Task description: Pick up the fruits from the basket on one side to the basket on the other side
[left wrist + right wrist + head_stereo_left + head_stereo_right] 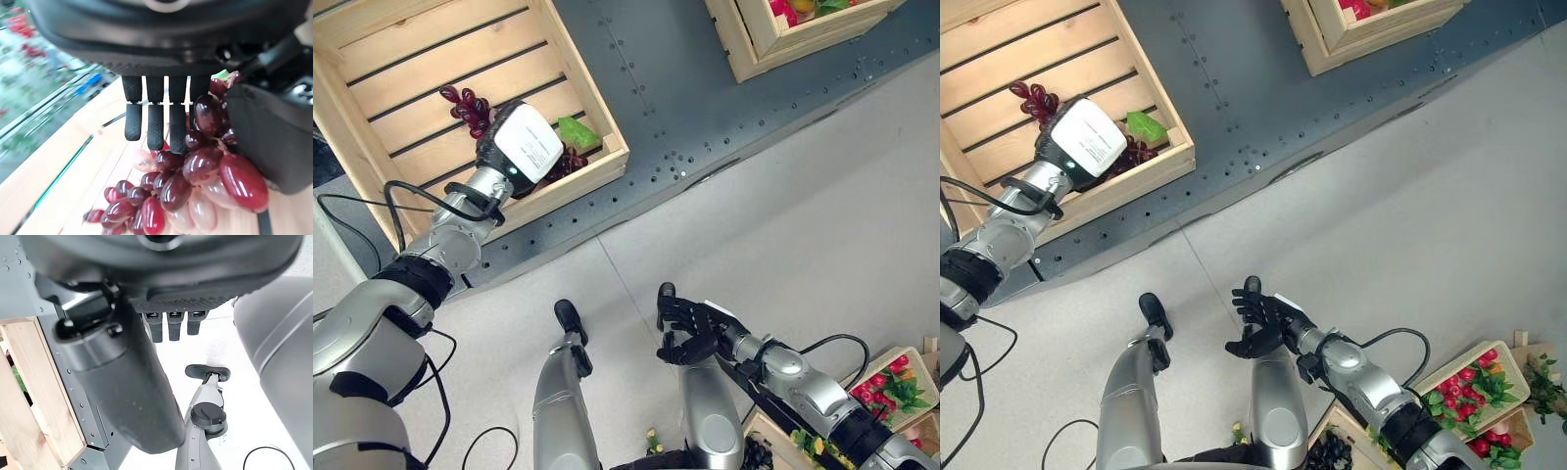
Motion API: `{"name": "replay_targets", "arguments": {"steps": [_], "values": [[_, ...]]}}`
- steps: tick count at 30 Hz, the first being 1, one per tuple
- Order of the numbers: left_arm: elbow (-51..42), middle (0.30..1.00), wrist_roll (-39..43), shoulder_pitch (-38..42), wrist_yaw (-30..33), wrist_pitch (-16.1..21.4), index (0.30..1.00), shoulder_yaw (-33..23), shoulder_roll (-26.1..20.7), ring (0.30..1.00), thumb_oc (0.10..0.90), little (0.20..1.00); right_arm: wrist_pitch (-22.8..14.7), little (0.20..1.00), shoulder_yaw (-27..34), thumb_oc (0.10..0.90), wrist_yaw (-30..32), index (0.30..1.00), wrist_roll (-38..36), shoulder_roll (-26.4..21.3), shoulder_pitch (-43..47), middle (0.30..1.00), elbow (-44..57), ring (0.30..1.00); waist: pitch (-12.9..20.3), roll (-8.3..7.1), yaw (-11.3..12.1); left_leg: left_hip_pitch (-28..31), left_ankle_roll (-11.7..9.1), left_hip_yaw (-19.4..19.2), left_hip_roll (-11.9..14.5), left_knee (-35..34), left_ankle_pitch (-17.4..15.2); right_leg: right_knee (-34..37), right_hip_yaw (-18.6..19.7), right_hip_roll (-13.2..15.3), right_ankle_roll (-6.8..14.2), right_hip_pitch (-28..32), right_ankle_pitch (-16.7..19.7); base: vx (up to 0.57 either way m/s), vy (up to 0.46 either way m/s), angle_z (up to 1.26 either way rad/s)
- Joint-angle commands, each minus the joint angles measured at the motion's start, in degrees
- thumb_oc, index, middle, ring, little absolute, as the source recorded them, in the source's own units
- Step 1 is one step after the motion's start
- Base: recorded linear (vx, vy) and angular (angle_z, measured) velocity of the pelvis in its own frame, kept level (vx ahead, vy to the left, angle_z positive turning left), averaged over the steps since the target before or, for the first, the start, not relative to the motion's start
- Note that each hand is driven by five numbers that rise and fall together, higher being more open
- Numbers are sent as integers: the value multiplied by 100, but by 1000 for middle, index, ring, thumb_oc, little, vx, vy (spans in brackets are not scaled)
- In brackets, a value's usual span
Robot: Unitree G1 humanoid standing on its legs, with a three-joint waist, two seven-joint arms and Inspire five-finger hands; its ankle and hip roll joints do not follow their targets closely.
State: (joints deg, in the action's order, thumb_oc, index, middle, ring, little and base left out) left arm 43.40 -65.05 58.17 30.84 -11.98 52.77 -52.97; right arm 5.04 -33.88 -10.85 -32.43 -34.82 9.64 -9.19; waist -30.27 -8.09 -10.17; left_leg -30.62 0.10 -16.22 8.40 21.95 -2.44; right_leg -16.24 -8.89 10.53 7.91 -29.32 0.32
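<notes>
Grapes (195, 171) are seen low in the wooden crate (597, 171), against the left hand (514, 147), whose fingers (156, 125) have closed on the bunch. Soft, loosely joined berries are judged fragile; the stem end should be taken. The right hand (690, 328) is held loosely curled, empty, over the floor.

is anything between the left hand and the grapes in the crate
Nothing visible. The left hand is inside the wooden crate, fingers closed, right against the red grape bunch; no other object lies between them.
</notes>
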Motion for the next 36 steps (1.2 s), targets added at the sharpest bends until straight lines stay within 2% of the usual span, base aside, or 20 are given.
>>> {"name": "replay_targets", "arguments": {"steps": [1,3,8,9,13,17,22,25,26,29,30,32,36], "values": [[36,300,1491,18,1589,-295,300,-1284,-83,300,400,300,-456,900,383,800,129,900,-55,-105,-433,900,541,900,48,205,130,280,-51,-156,-490,-137,-223,-173,7,-155,160,-214,219,-3,-7,-4],[15,300,1939,-298,2212,-28,300,-1752,-40,300,400,300,-580,900,493,800,196,900,40,-68,-553,900,570,900,48,249,186,420,-54,-118,-527,-224,-208,-152,-35,-134,145,-87,180,-4,-2,-2],[-359,300,2006,-789,2921,245,300,-2435,89,300,400,300,-686,900,684,800,317,900,215,2,-716,900,675,900,48,302,258,695,-52,-51,-567,-381,-199,-133,-107,-75,148,155,107,-4,-4,1],[-595,300,1966,-1022,3113,301,300,-2754,148,300,400,300,-714,900,762,800,338,900,299,30,-783,900,704,900,48,312,295,829,-49,-18,-583,-465,-188,-114,-131,-66,158,268,86,-14,-22,6],[-990,300,2091,-1354,3515,433,300,-3175,174,300,400,300,-788,900,904,800,400,900,368,72,-863,900,739,900,48,319,358,1126,-52,11,-598,-630,-168,-34,-213,-36,168,555,44,-8,-26,12],[-1679,300,2367,-1987,4075,981,300,-4098,359,300,400,300,-1063,900,1224,800,405,900,603,172,-1083,900,794,900,58,300,474,1746,-62,80,-618,-917,-166,77,-357,-10,170,1157,-78,5,-60,15],[-2364,300,2412,-2717,4334,1639,300,-4847,782,300,400,300,-1254,900,1551,800,496,900,746,233,-1309,900,1111,900,401,291,537,2117,-93,173,-662,-1253,-121,323,-430,-34,136,1563,-156,34,-44,6],[-2968,300,2459,-3165,4168,2255,300,-5239,1167,300,400,300,-1587,900,1794,800,585,900,1026,286,-1382,900,1327,900,673,299,578,2391,-128,226,-667,-1453,-137,493,-498,-73,101,1890,-256,26,-58,10],[-3057,300,2455,-3225,4112,2272,300,-5278,1223,300,400,300,-1565,900,1833,800,582,900,1008,288,-1379,900,1380,900,708,301,580,2428,-131,240,-667,-1482,-132,517,-500,-83,94,1938,-264,44,-52,10],[-3842,300,2793,-3763,3614,2871,300,-5488,1692,300,400,300,-1661,900,2162,800,527,900,963,337,-1325,900,1781,900,1114,350,653,2777,-176,341,-677,-1825,-80,880,-526,-171,52,2410,-279,64,-49,9],[-3882,300,2822,-3793,3569,2899,300,-5489,1719,300,400,300,-1696,900,2180,800,520,900,959,334,-1320,900,1811,900,1133,355,658,2806,-178,352,-677,-1855,-72,906,-525,-177,51,2443,-274,48,-42,6],[-4285,300,3290,-4017,2959,3268,300,-5531,1936,300,400,300,-1722,900,2351,800,330,900,908,305,-1223,900,2060,900,1393,379,699,3023,-218,418,-659,-2064,-33,1147,-501,-206,48,2697,-223,45,-44,8],[-4573,300,3956,-4158,2291,3520,300,-5525,2149,300,400,300,-1938,900,2594,800,135,900,410,284,-962,900,2185,900,1675,414,758,3273,-271,466,-633,-2321,25,1455,-515,-223,57,2978,-103,35,-33,0]]}}
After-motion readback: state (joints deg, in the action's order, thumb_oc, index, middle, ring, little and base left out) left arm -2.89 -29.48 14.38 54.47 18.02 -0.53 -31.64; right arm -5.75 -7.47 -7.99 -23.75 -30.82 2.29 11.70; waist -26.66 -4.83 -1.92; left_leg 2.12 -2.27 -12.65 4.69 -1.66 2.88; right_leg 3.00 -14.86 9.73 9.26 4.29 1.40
